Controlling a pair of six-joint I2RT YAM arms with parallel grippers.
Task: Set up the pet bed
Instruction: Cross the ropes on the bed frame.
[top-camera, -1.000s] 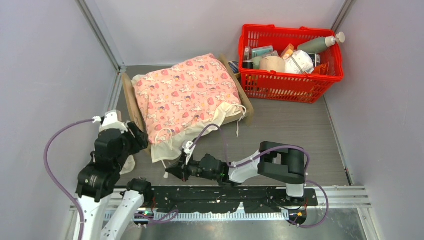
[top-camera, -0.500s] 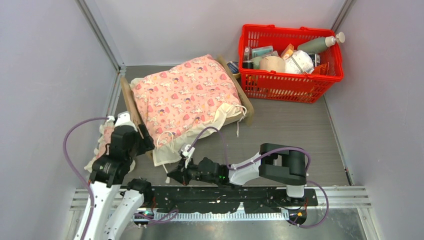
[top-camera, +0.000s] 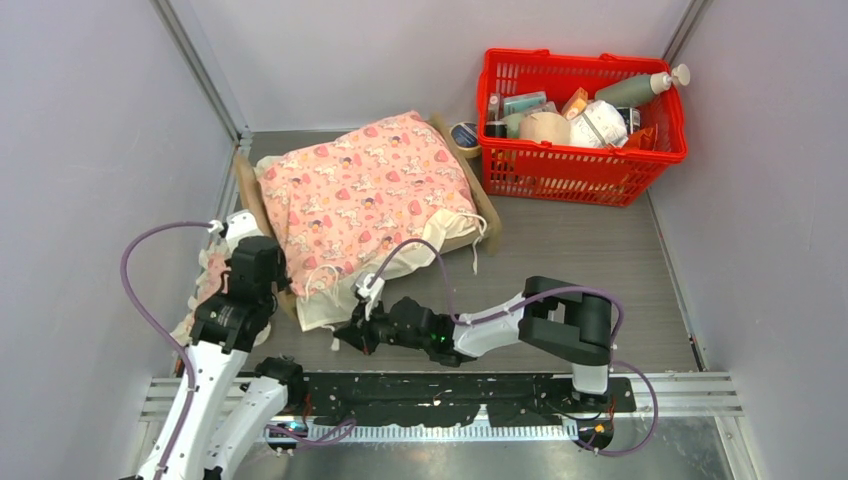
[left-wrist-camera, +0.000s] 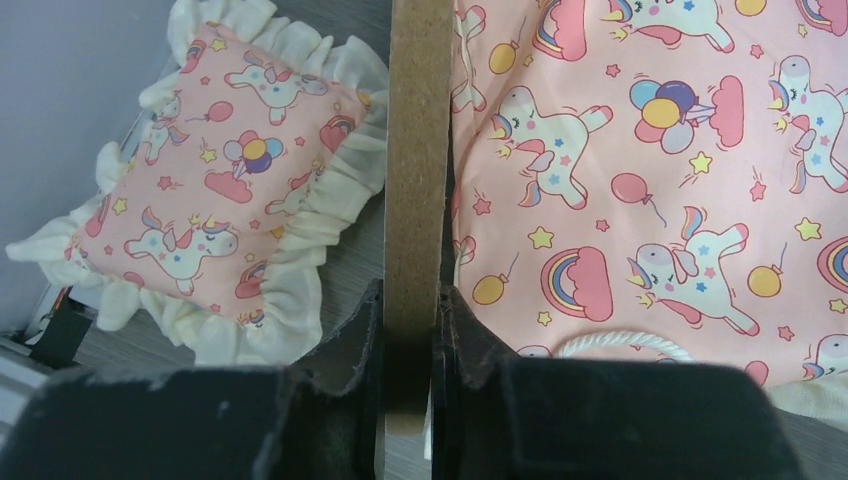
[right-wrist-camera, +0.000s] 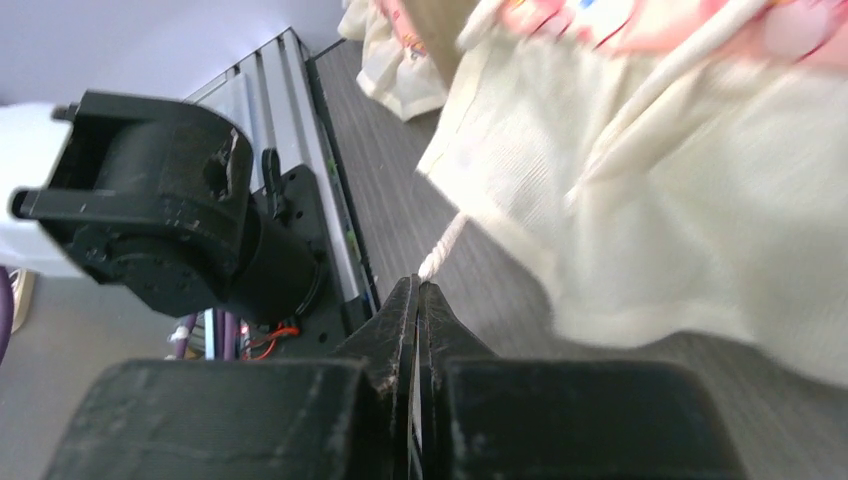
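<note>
You have grey wood-grain table (top-camera: 600, 250). Pet bed (left-wrist-camera: 418, 150) sits left of centre, toward far edge, skewed to edges. Red basket (top-camera: 580, 170), full, fills far right corner, near bed. Small round dark item (top-camera: 463, 133) lies between them; too small to identify. Pink frilled pillow (left-wrist-camera: 215, 200) lies flat at left edge, just beside bed's board. Blanket (top-camera: 365, 195) hem droops off bed toward near edge; you can't confirm surface contact.

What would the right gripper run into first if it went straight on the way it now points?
Probably the blanket's cream frill, just past the white cord that the right gripper is shut on. How far ahead the frill lies is unclear.
</note>
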